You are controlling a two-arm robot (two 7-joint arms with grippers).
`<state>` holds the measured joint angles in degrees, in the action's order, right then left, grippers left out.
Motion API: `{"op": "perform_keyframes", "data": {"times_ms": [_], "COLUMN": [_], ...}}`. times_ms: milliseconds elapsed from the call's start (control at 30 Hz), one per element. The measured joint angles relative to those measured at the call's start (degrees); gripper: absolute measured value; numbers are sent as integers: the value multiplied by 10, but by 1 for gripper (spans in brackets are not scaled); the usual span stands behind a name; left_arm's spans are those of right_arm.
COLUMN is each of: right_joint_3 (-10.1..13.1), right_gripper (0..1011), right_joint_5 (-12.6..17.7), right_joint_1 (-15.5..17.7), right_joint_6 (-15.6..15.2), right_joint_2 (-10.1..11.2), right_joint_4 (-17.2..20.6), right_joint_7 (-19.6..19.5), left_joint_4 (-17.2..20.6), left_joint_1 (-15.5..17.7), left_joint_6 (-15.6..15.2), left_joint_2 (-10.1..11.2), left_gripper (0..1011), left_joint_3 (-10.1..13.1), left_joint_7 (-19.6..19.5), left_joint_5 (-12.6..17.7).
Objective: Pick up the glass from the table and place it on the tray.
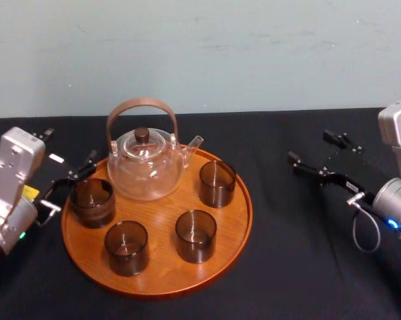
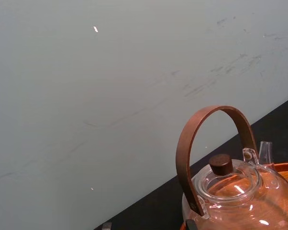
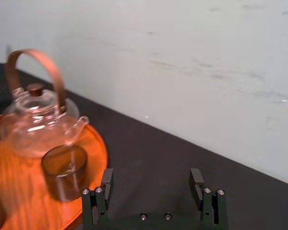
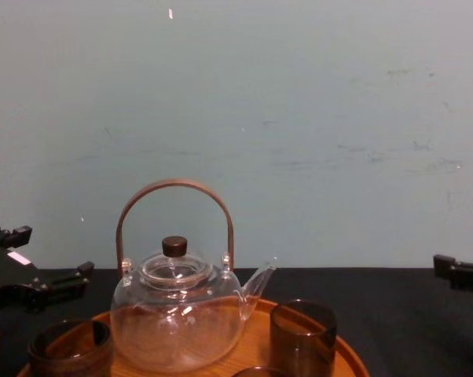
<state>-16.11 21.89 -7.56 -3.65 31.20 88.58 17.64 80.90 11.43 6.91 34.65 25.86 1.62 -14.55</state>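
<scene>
The left end effector (image 1: pixel 70 150) sits at the left edge of the head view, over the black-covered desk (image 1: pixel 300 253). Its fingers are spread wide and hold nothing. It is just beside the left rim of the round wooden tray (image 1: pixel 157 285). The smoked glass (image 1: pixel 92 202) nearest it stands upright on the tray's left side, apart from the fingers. Three more smoked glasses (image 1: pixel 196 235) stand upright on the tray, in its lower middle and right parts. A glass teapot (image 1: pixel 146 168) with an arched wooden handle stands in the tray's upper part. At the right of the frame the right end effector (image 1: pixel 315 150) hangs over the desk, wide open and empty, well apart from the tray.
</scene>
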Motion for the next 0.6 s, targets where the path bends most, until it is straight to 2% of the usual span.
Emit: {"op": "perform_keyframes", "data": {"times_ms": [233, 600], "right_joint_3": [11, 17], "right_gripper": [1002, 1002], "right_joint_5": [-19, -42], "right_joint_1": [2, -10], "right_joint_6": [13, 14], "right_joint_2": [-34, -62], "right_joint_4": [-13, -42], "right_joint_7": [-35, -47], "left_joint_4": [0, 0], "left_joint_1": [0, 0], "left_joint_6": [0, 0], "left_joint_2": [0, 0], "left_gripper": [1001, 1001], "left_joint_3": [0, 0], "left_joint_7": [0, 0], "left_joint_5": [0, 0]}}
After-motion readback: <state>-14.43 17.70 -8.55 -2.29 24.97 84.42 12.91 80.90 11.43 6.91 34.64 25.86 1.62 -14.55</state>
